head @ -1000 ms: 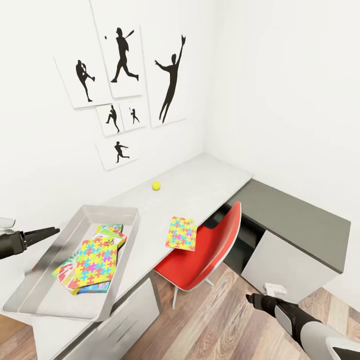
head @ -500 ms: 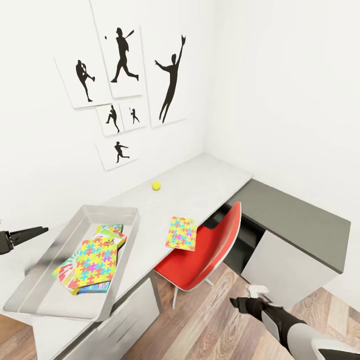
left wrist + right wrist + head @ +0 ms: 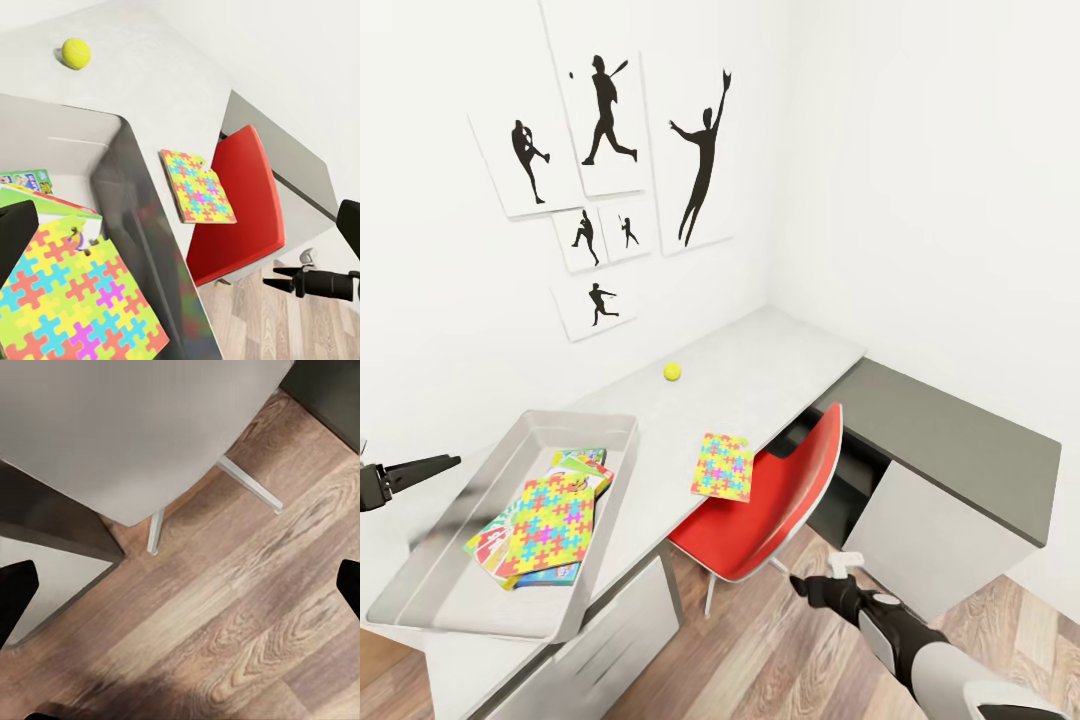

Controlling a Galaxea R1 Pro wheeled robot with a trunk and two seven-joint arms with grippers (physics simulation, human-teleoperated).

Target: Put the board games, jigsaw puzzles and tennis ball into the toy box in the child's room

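The light-grey toy box point(image 3: 585, 417) stands at the table's point(image 3: 780, 350) near left end. In it a jigsaw puzzle point(image 3: 550, 525) lies on the SKIP-BO board game point(image 3: 485, 548), with a green-edged board game point(image 3: 582, 462) behind them. A second jigsaw puzzle point(image 3: 722, 466) lies on the table's front edge, beside the chair. The tennis ball point(image 3: 673, 372) rests further back near the wall. My left gripper point(image 3: 450, 463) hovers open just left of the toy box. My right gripper point(image 3: 800, 585) is open, low over the floor in front of the chair. The bed is out of view.
A red chair point(image 3: 780, 500) is pushed under the table next to the second puzzle, and its white legs point(image 3: 247, 484) stand on the wood floor point(image 3: 247, 607). A lower dark-grey cabinet point(image 3: 960, 440) with a pale door joins the table at the right. Silhouette pictures point(image 3: 605, 115) hang above.
My right arm has swung left across the floor toward the red chair. My left gripper has drawn back slightly to the left. The toys have not moved.
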